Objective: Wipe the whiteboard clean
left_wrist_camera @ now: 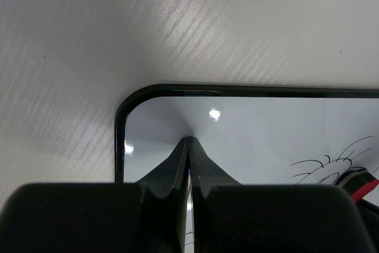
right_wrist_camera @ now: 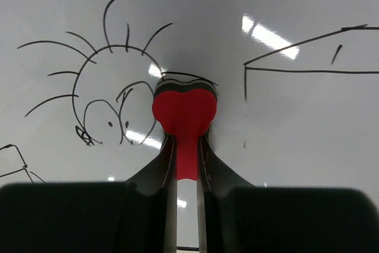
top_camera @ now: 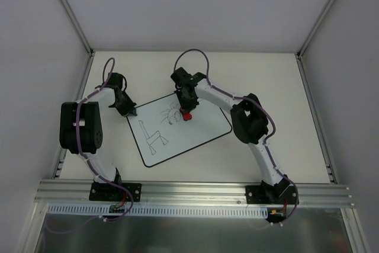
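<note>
The whiteboard (top_camera: 195, 137) lies tilted on the table, with black line sketches of a spiky-haired face (right_wrist_camera: 109, 87) and a chair-like shape (top_camera: 154, 134). My right gripper (right_wrist_camera: 187, 140) is shut on the narrow middle of a red bone-shaped eraser (right_wrist_camera: 185, 109), whose dark felt end rests on the board beside the face (top_camera: 187, 115). The left gripper (left_wrist_camera: 190, 140) is shut with nothing between its fingers, its tips pressing down on the board (left_wrist_camera: 266, 140) near the board's rounded far-left corner (top_camera: 131, 112).
The white table (top_camera: 266, 81) stretches beyond the board on all sides. Grey enclosure walls and metal posts (top_camera: 68, 10) bound it. An aluminium rail (top_camera: 195, 192) carrying both arm bases runs along the near edge.
</note>
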